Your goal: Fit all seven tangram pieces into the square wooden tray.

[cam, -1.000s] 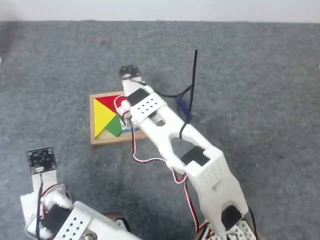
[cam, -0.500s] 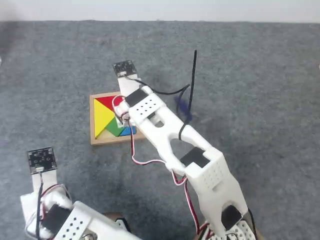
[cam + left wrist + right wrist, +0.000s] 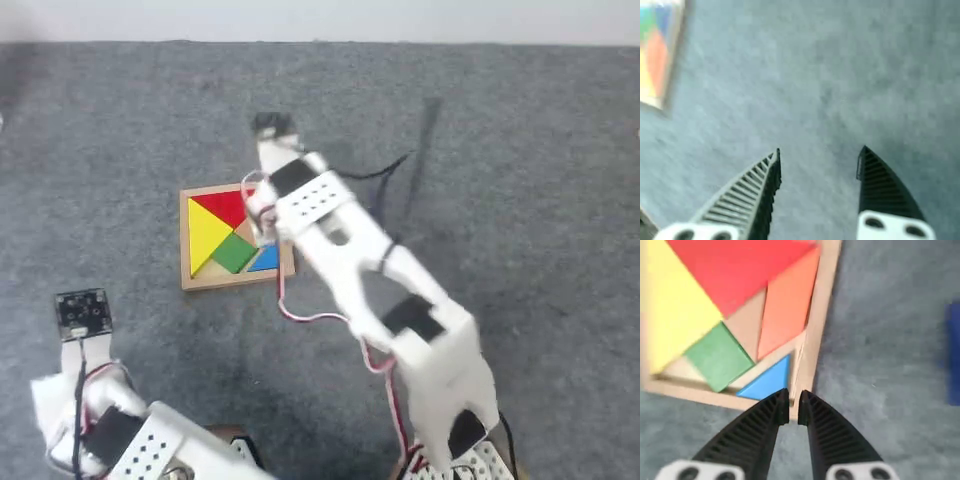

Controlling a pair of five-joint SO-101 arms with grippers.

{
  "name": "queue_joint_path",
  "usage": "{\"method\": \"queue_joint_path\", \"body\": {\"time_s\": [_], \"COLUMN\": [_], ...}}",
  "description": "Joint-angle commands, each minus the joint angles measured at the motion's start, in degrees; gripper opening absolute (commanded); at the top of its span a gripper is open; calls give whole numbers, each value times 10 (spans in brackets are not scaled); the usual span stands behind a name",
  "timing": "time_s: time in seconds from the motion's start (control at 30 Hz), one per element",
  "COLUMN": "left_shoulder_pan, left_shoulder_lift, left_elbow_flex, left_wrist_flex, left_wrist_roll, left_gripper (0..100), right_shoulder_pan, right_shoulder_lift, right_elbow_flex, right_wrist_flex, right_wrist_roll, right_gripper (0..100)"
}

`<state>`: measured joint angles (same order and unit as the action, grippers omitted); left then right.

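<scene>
The square wooden tray point(image 3: 185, 240) lies left of centre on the grey carpet. In it are a yellow triangle point(image 3: 675, 315), a red triangle point(image 3: 735, 265), an orange piece point(image 3: 787, 310), a green square point(image 3: 717, 357) and a small blue triangle point(image 3: 770, 382). Bare wood shows between some of them. My right gripper point(image 3: 794, 401) is shut, with nothing in it, just above the tray's rim point(image 3: 817, 340) beside the blue triangle. A dark blue piece point(image 3: 954, 360) lies on the carpet off the tray. My left gripper point(image 3: 820, 152) hangs open over bare carpet, far from the tray point(image 3: 655, 50).
The right arm point(image 3: 340, 240) stretches from the front right across to the tray's right side, trailing black and red cables. The left arm point(image 3: 90, 400) sits folded at the front left corner. Grey carpet surrounds the tray on all sides.
The right arm's wrist has risen a little over the tray's right rim, uncovering the green square and the blue triangle. The left arm has barely shifted.
</scene>
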<state>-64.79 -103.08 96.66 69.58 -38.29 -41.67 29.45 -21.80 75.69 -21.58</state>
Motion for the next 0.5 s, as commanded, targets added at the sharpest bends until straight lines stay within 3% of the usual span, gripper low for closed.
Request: {"method": "queue_joint_path", "body": {"time_s": [0.0, 0.1, 0.23, 0.37, 0.47], "left_shoulder_pan": [33, 97, 235, 339, 438], "left_shoulder_lift": [-7, -6, 76, 328, 544], "left_elbow_flex": [-107, -236, -385, -525, -651], "left_wrist_flex": [-10, 83, 163, 183, 258], "left_wrist_roll": [17, 17, 29, 59, 62], "left_gripper": [240, 240, 240, 243, 288], "right_shoulder_pan": [39, 66, 113, 156, 187], "right_shoulder_lift": [-201, -334, -524, -685, -776], "right_elbow_flex": [42, 145, 380, 670, 819], "right_wrist_flex": [31, 15, -61, -185, -260], "right_wrist_roll": [22, 50, 102, 200, 255], "right_gripper": [45, 45, 46, 72, 79]}}
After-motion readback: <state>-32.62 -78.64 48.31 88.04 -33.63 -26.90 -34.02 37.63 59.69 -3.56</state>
